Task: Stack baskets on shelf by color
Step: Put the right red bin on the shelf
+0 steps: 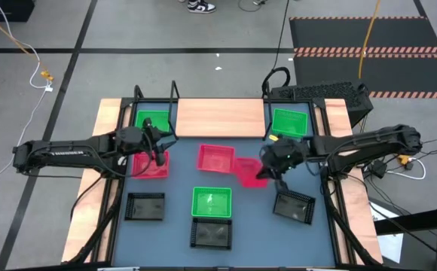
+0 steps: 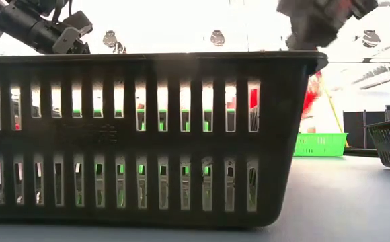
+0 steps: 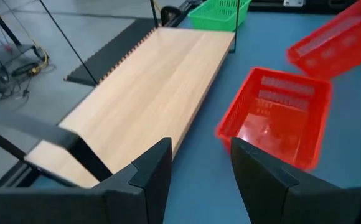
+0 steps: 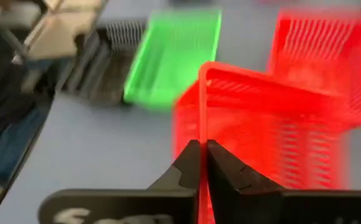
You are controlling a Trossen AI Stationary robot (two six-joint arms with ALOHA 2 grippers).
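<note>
The shelf (image 1: 222,118) is a light wooden board at the table's far side. One green basket (image 1: 153,122) stands on the table beside its left end and another green basket (image 1: 289,123) beside its right end. My right gripper (image 1: 266,172) is shut on a tilted pink-red basket (image 1: 247,172), right of the table's middle. A second pink-red basket (image 1: 216,158) lies flat at the middle. My left gripper (image 1: 158,156) is open above the third pink-red basket (image 1: 148,164). A third green basket (image 1: 212,202) and three black baskets (image 1: 145,205), (image 1: 211,233), (image 1: 294,205) rest on the near half. My right gripper (image 4: 200,146) pinches the pink-red basket's thin mesh side wall (image 4: 200,118) at its rim, one finger inside the basket and one outside. The basket stands tilted in the hold, its open side turned sideways. In the left wrist view the tilted basket (image 3: 333,37) looks raised off the table.
The shelf is bare wood between black wire uprights (image 1: 175,98) at its ends. In the low view a black basket (image 2: 148,134) fills the foreground, hiding most of the table. Table edges are wooden rails (image 1: 90,203). Cables lie on the floor beyond.
</note>
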